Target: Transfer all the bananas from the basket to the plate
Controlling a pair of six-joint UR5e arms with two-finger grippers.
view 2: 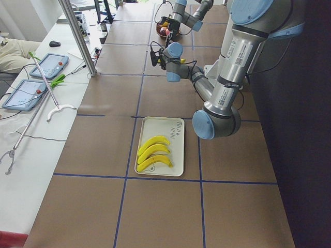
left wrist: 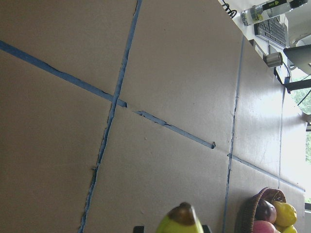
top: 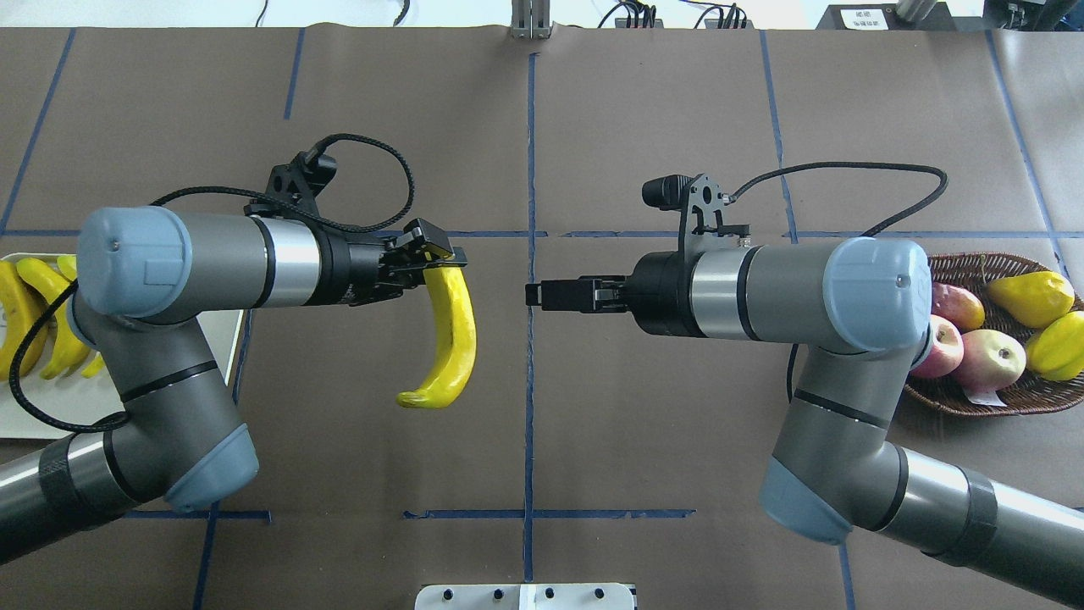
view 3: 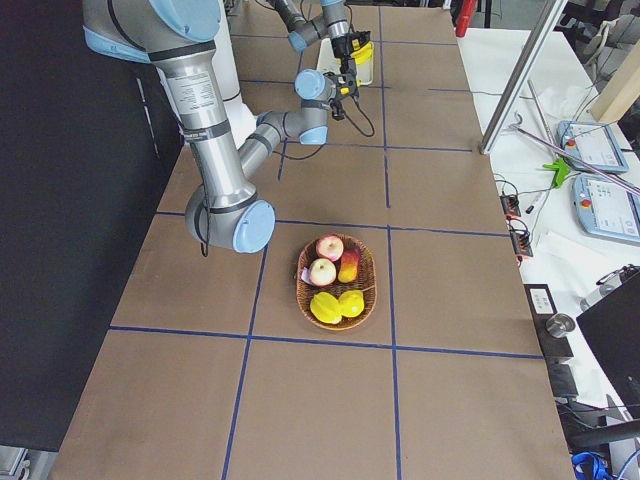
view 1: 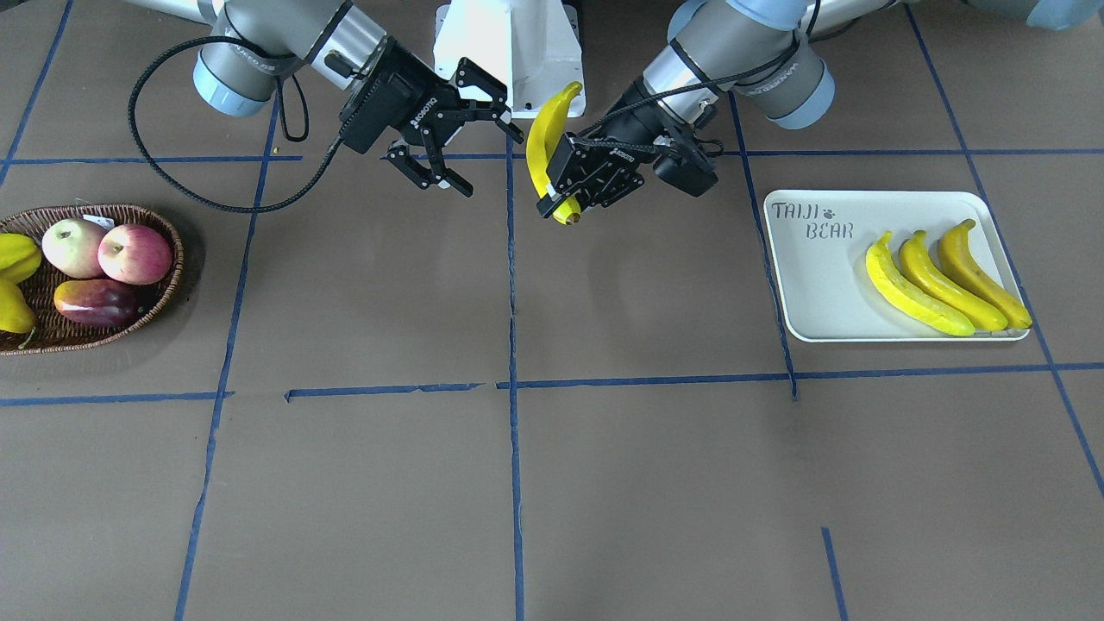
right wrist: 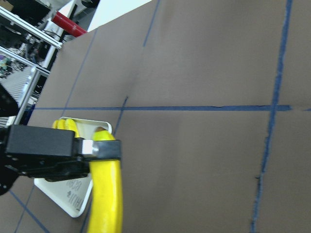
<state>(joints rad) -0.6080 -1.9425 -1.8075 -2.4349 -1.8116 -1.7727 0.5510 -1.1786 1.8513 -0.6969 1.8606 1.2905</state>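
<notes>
Jaws on the left arm are clamped near the dark-tipped end of a banana (top: 453, 339), holding it in the air over the middle of the bench (view 1: 362, 483). Facing them across a gap, the jaws on the right arm stand wide open, holding nothing; ROBOTIQ is printed on their black body. Out on the left arm's side, the plate (view 1: 806, 293), lettered TAIJI BEAR beside a paw print, carries three bananas (view 1: 944, 280) side by side. At the opposite end sits the basket (view 1: 168, 259) with two apples (view 1: 134, 253), a mango (view 1: 99, 302) and yellow-green fruit (view 1: 17, 257).
</notes>
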